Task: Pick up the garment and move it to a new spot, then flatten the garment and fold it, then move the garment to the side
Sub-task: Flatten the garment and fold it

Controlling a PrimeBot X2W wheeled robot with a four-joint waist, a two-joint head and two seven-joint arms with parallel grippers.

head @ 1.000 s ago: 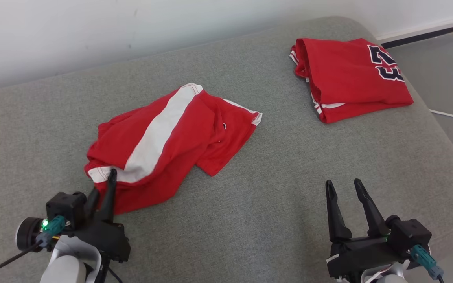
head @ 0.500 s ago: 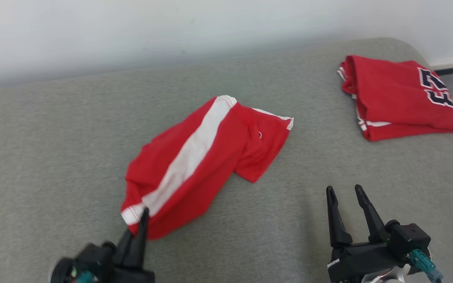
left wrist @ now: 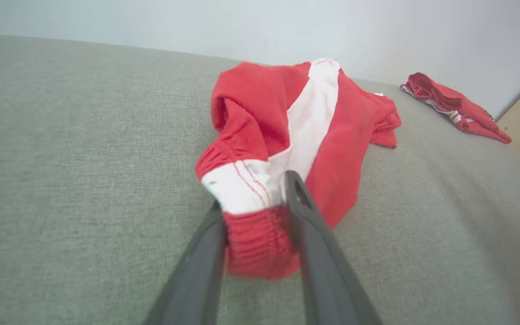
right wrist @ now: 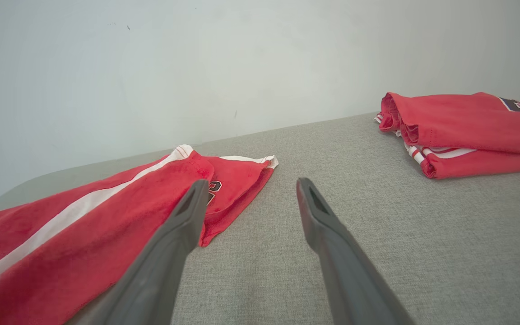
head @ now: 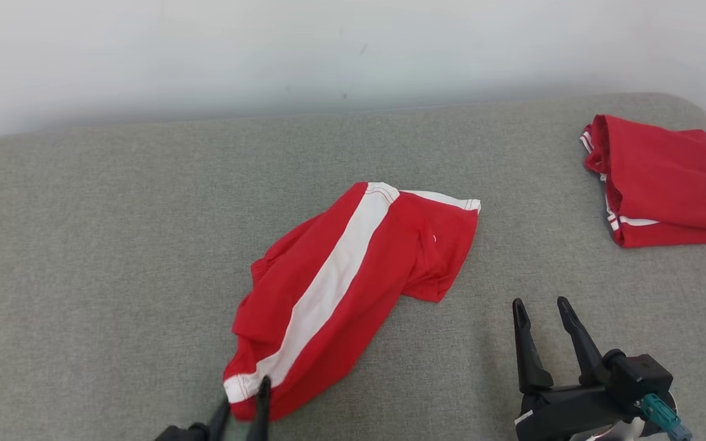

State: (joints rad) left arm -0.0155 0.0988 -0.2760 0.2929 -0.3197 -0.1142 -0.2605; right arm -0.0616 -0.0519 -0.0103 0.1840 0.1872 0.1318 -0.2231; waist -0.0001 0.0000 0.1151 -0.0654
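head view, garment: red shorts w/ a white stripe, the garment [head: 353,288] lies crumpled on the grey cushion [head: 114,245], well apart from the folded shirt [head: 665,184], to its left.
head view, L gripper: L gripper [head: 246,395] is at the garment end farthest from the folded shirt, opening around the white-edged corner.
head view, R gripper: R gripper [head: 540,303] has jaws wide apart w/ nothing in them. It sits between garment and folded shirt, touching no cloth.
L wrist view, grip: jaws opening around the bunched stretchy band of the garment [left wrist: 323,122]. Only a little cloth is between them.
L wrist view, tip: prob. best to lift slow and straight, so the band doesn't slip out.
R wrist view, free hand: jaws apart, and the loose leg of the garment [right wrist: 84,234] is just beside one finger, on the side away from the folded shirt [right wrist: 458,131].
R wrist view, tip: this hand could catch that leg to spread the cloth.
new spot, tip: put it down w/ a big gap from the folded shirt, so there's room to flatten.
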